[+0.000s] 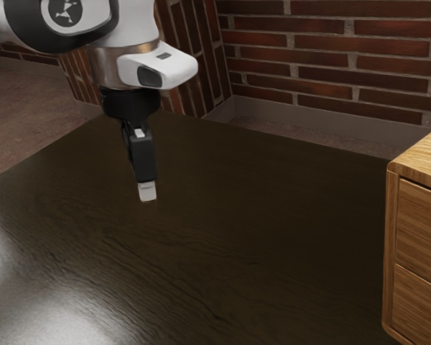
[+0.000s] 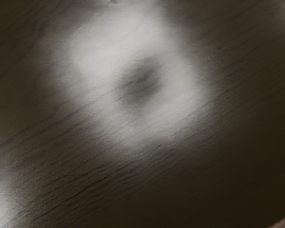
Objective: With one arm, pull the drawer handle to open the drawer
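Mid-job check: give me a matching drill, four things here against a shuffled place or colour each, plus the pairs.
1 end effector
2 table
3 drawer cabinet
4 brick wall

A light wood, exterior view's right edge
B red-brown, behind the table
C hanging above the table
D dark glossy wood

Pairs: 1-C, 2-D, 3-A, 4-B

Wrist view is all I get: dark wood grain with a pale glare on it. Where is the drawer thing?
Observer: A wooden cabinet stands at the exterior view's right edge.
Operator: Is the hand near it?
Observer: No. The gripper hangs above the table toward the exterior view's left, well apart from the cabinet.
Operator: Is any drawer open?
Observer: The upper drawer front and the lower drawer front both sit flush in the frame.
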`<state>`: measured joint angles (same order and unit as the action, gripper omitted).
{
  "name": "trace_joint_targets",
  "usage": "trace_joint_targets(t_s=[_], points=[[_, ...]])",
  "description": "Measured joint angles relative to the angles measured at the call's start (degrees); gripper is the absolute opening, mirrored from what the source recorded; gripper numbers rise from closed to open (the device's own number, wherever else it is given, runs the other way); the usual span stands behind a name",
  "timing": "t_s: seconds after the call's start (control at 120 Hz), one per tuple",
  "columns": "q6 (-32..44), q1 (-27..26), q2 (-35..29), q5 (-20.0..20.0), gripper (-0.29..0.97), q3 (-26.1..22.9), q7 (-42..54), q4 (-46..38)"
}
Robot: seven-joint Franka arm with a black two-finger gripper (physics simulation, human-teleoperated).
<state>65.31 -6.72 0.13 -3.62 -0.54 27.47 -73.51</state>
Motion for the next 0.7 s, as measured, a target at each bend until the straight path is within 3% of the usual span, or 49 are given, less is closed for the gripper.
trace_joint_targets(t_s=[0.208, 0.275, 0.342, 0.492, 0.6, 0.7], points=[[4.1, 4.1, -0.8, 1.0, 0.68, 1.1, 5.7, -0.1], [4.8, 7.0, -2.6, 2.0, 0.68, -0.2, 7.2, -1.3], [5.4, 9.3, -4.0, 2.5, 0.68, -4.6, 8.8, -2.1], [7.2, -4.3, -7.2, 3.0, 0.68, -10.5, 15.1, -4.4], [10.3, -6.4, -7.7, 3.1, 0.68, -11.7, 20.8, -5.7], [15.0, -6.5, -7.0, 3.1, 0.68, -16.4, 26.3, -6.5]])
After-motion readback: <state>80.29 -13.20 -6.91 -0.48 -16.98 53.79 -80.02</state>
